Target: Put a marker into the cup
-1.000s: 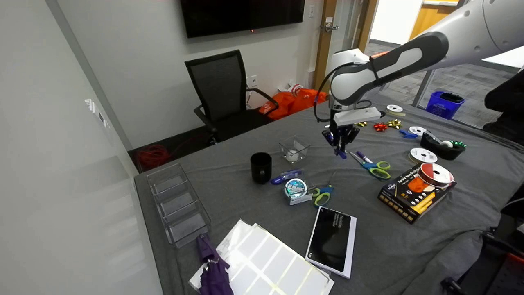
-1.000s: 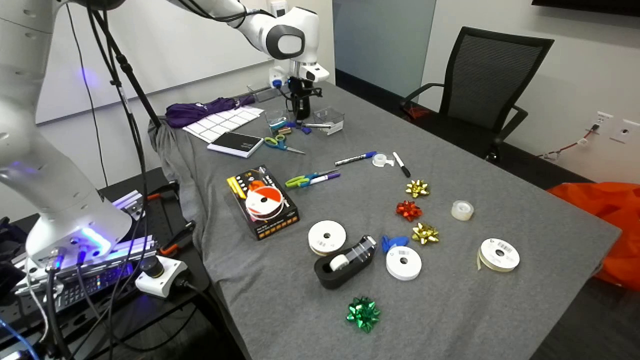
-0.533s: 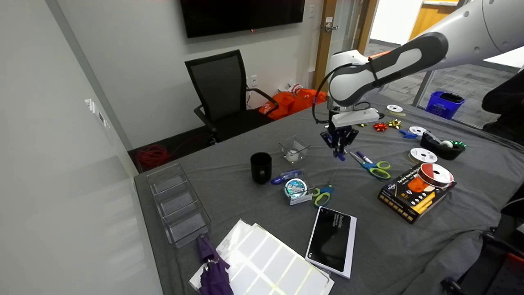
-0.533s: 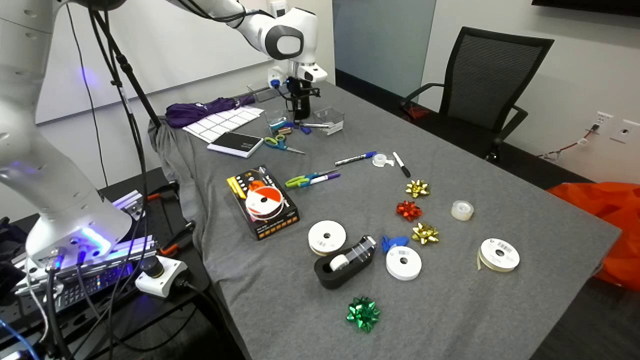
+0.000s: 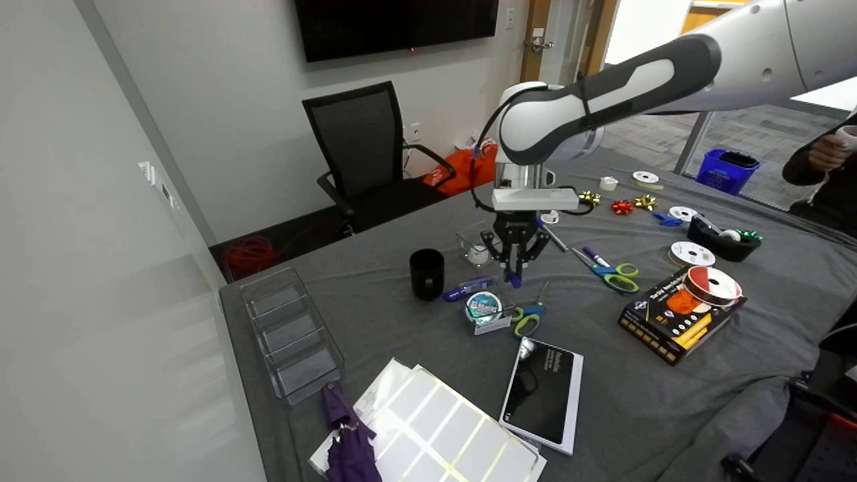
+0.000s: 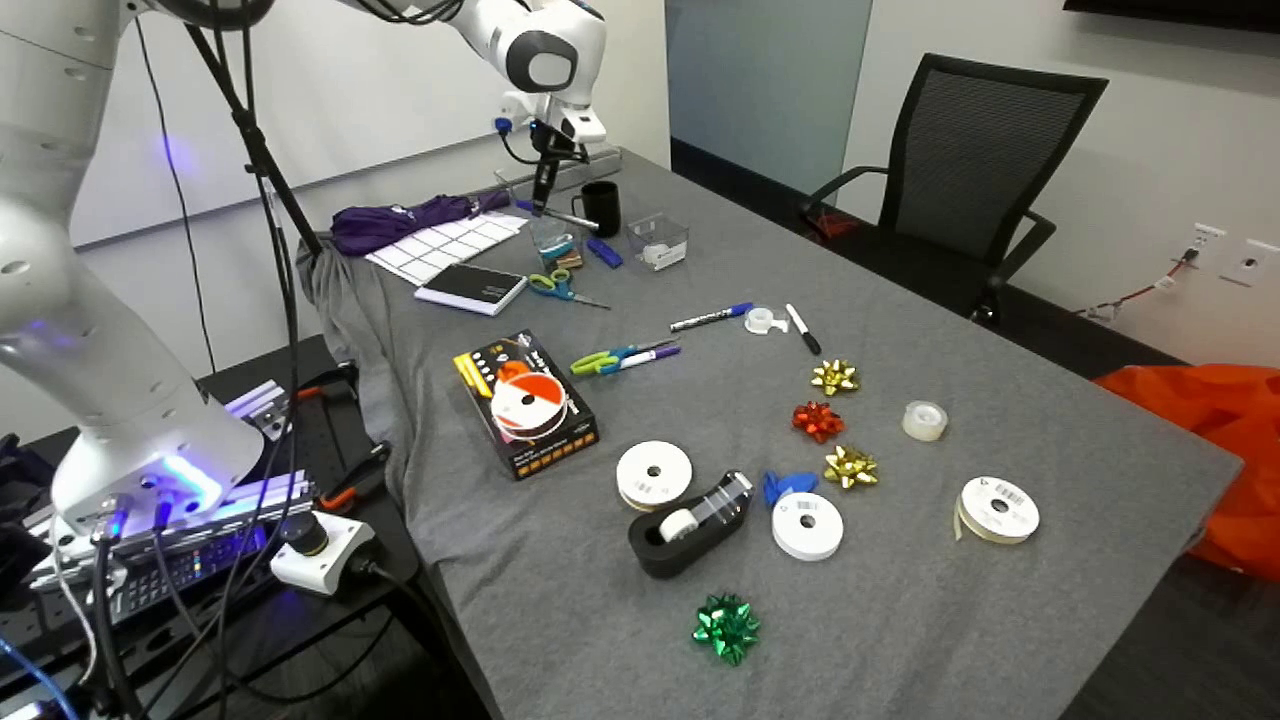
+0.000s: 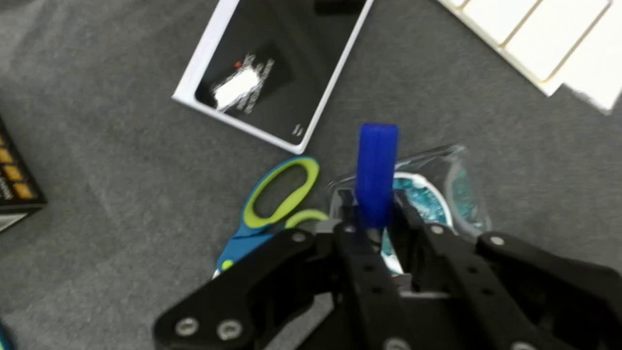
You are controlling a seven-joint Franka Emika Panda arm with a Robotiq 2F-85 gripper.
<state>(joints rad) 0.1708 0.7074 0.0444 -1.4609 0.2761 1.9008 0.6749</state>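
Wrist view, and here's the hold: the end effector point(image 7: 374, 216) is gripping a marker point(image 7: 377, 165), the blue end jutting out past the tips. So the pick looks made; the drop does not, because in an exterior view the black cup point(image 5: 426, 274) stands upright on the worktop point(image 5: 381, 321), left of the end effector and apart from it, the marker outside. What remains, I'd say: shift across, tip the marker point(image 6: 572, 218) steeper, since it lies nearly level in an exterior view, then let go over the rim. Now the containers, sweeping left to right! Far left of the end effector, a clear tray point(image 5: 289, 333) split by cross walls. Nearer on that side comes the cup, its inside too dark to read. Closer again, partly masked by the end effector, a clear square box point(image 5: 467, 241) with a small white object point(image 5: 477, 254) in it. Low beneath the end effector, a smaller clear bin point(image 7: 440, 163) holds a round teal-topped item point(image 5: 483, 306), blue-and-green scissors point(image 7: 245, 240) just beside. Over to the right, a printed carton point(image 5: 653, 321), contents hidden, a spool point(image 5: 699, 284) resting on top. And farthest right of the end effector, down past the worktop's edge, a blue wastebasket point(image 5: 723, 177), its mouth dark and its contents anyone's guess.
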